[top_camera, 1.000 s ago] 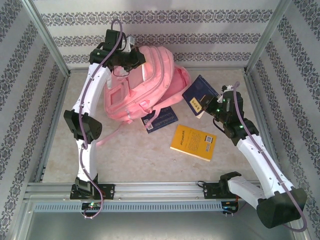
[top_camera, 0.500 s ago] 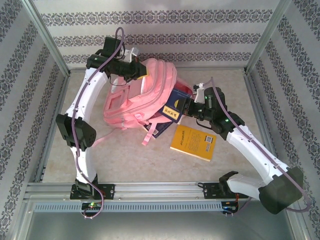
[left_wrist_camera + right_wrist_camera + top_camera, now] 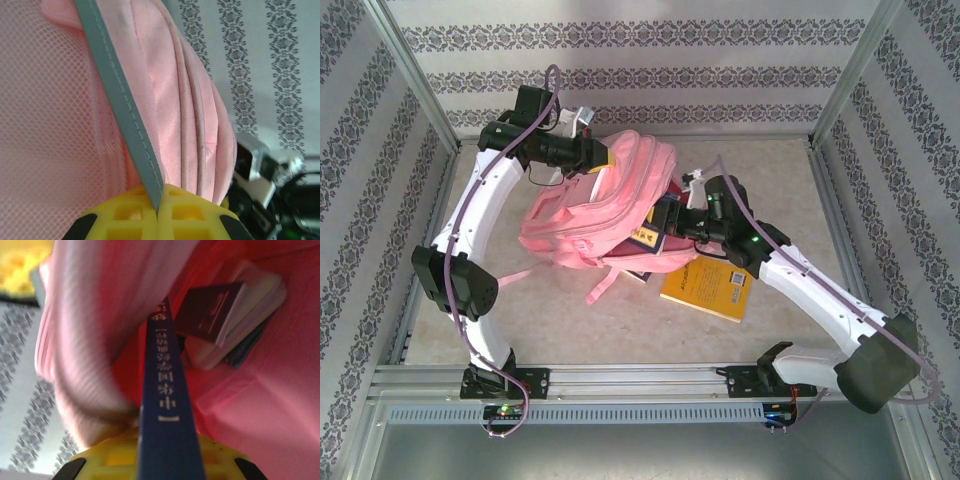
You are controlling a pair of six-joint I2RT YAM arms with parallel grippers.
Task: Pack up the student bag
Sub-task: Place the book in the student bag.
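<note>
Pink student bag (image 3: pixel 582 215) gapes; left gripper (image 3: pixel 157 212) pinches its grey trim (image 3: pixel 120 110); right gripper (image 3: pixel 167 460) clamps blue book (image 3: pixel 165 390).

Matt woven cloth student bag (image 3: pixel 585 215), open-weave mesh panel (image 3: pixel 50 125)

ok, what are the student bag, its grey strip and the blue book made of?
Student bag: pink woven fabric, matte; weave shows, plus an open mesh panel.
Grey strip: flat webbing-like trim, probably synthetic; stitch line along it.
Blue book: probably paper with card cover; white print on spine, finish blurred.
</note>
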